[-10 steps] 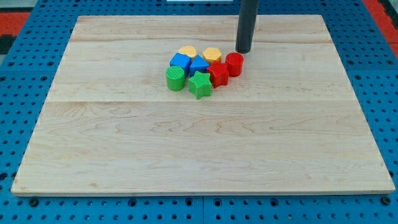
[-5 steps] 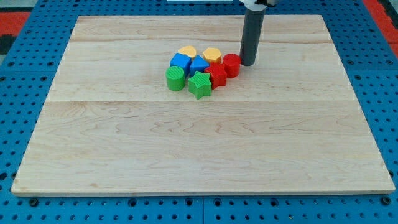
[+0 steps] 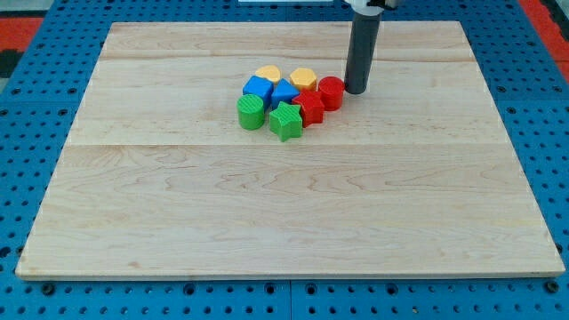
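Right now my tip [image 3: 356, 92] sits on the pale wooden board [image 3: 284, 204], just to the view's right of the red cylinder block [image 3: 332, 92], touching it or nearly so; can't tell which. No gripper on this rod, so no jaw state to give. Left of that red cylinder: red star-like block [image 3: 311, 108], yellow hexagon-like block [image 3: 303, 78], yellow rounded block [image 3: 268, 75], two blue blocks [image 3: 259, 88] [image 3: 284, 92], green star block [image 3: 286, 121], green cylinder block [image 3: 252, 113]. All clustered, touching. Blue pegboard [image 3: 36, 133] surrounds the board.
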